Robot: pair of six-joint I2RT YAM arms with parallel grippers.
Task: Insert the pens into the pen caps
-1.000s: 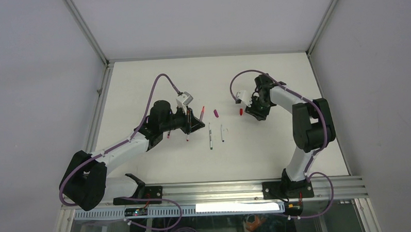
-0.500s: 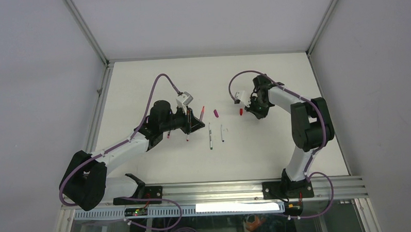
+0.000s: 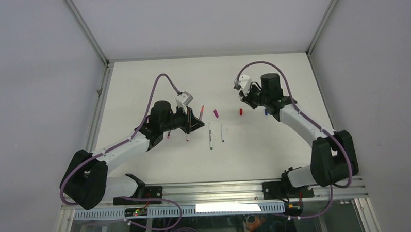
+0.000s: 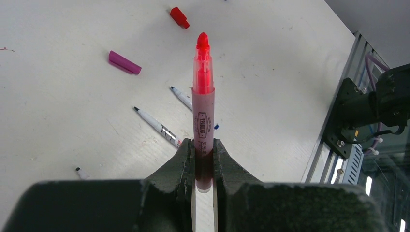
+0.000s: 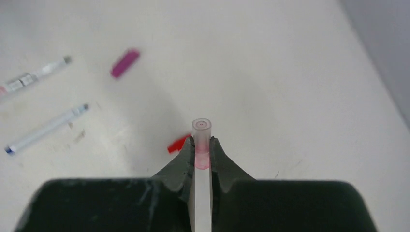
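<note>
My left gripper [image 4: 203, 147] is shut on a pinkish-red pen [image 4: 203, 96], its red tip pointing away above the table; in the top view the gripper [image 3: 196, 124] holds the pen [image 3: 201, 112] left of centre. My right gripper [image 5: 202, 145] is shut on a pale pink cap [image 5: 201, 137], open end facing the camera, above the table [image 3: 245, 98]. A red cap [image 3: 241, 111] lies just below it, partly hidden by a finger [image 5: 176, 144]. A magenta cap [image 3: 216, 113] and two white pens [image 3: 210, 135] [image 3: 222, 133] lie between the arms. A blue cap [image 3: 266, 112] lies under the right arm.
Two more pens [image 3: 168, 135] [image 3: 187, 139] peek out beneath the left arm. A small whitish piece [image 4: 81, 172] lies near the left gripper. The table's raised frame [image 3: 102, 99] runs along the left side, and a metal rail [image 3: 221, 187] along the near edge.
The right arm has swung round and its gripper has moved back from beside the red cap, with the pale cap in it. The blue cap now shows. The left arm has barely moved.
</note>
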